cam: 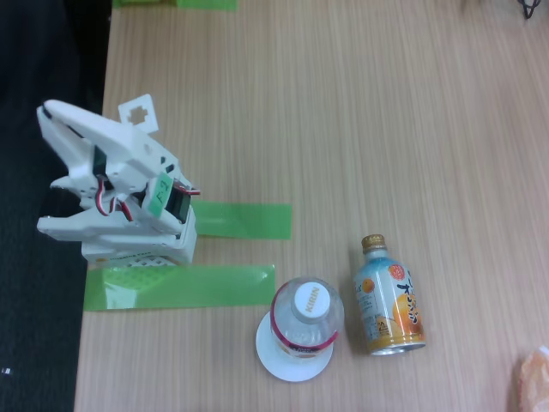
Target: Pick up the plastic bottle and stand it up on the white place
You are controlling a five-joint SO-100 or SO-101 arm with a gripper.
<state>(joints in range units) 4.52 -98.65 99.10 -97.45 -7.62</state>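
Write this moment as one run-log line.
plastic bottle: upright on white plate | end effector: open, empty, away from bottle | can: lying beside

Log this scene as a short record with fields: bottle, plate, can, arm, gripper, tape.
bottle: plastic bottle stands upright on the plate, white cap up
plate: white plate near the bottom edge of the fixed view, under the bottle
can: metal bottle-can lies on its side to the right of the bottle, gold cap pointing away
arm: folded at the table's left edge
gripper: gripper open, holding nothing, apart from the bottle
tape: two green tape strips by the arm's base
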